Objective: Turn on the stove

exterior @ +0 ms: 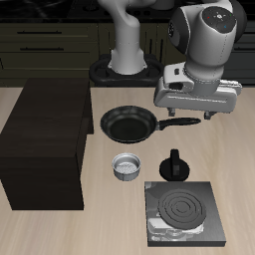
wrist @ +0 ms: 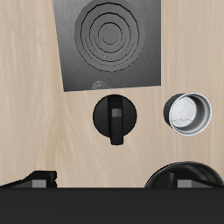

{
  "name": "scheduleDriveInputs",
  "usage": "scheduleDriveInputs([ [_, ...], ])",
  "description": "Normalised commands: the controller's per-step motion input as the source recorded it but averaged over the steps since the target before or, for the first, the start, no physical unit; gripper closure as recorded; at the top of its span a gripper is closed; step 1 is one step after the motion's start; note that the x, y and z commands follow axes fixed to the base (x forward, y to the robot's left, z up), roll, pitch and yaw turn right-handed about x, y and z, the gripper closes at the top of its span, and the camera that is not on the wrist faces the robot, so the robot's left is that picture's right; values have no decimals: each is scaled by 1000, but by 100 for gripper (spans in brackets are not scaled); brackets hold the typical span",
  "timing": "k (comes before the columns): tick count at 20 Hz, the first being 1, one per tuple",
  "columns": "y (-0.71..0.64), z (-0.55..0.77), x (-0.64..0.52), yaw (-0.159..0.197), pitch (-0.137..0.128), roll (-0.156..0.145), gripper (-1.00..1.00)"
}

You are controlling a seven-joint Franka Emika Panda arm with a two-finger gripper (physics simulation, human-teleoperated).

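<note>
The stove (exterior: 185, 211) is a flat dark-grey slab near the table's front edge, and its spiral coil burner (exterior: 182, 207) is grey, not glowing. The stove also shows in the wrist view (wrist: 109, 39), with its round black knob (wrist: 100, 85) just off the edge. My gripper (exterior: 185, 114) hangs high above the table, farther back than the stove and beside the pan's handle. It is open and empty, and both fingers (wrist: 39, 178) show in the wrist view, far apart.
The black knob stands just behind the stove. A small grey bowl (exterior: 127, 167) sits beside it. A round black frying pan (exterior: 129, 123) lies farther back. A large dark-brown cabinet (exterior: 45, 139) fills one side of the table.
</note>
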Motion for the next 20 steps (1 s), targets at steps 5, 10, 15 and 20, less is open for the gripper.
scheduleDriveInputs([
  [5, -6, -333, -63, 5, 10, 23, -100],
  [10, 123, -347, -98, 54, 16, 73, -100],
  [15, -94, -220, -5, -27, 2, 7, -100],
  [20, -76, -240, 10, 2, 4, 12, -100],
])
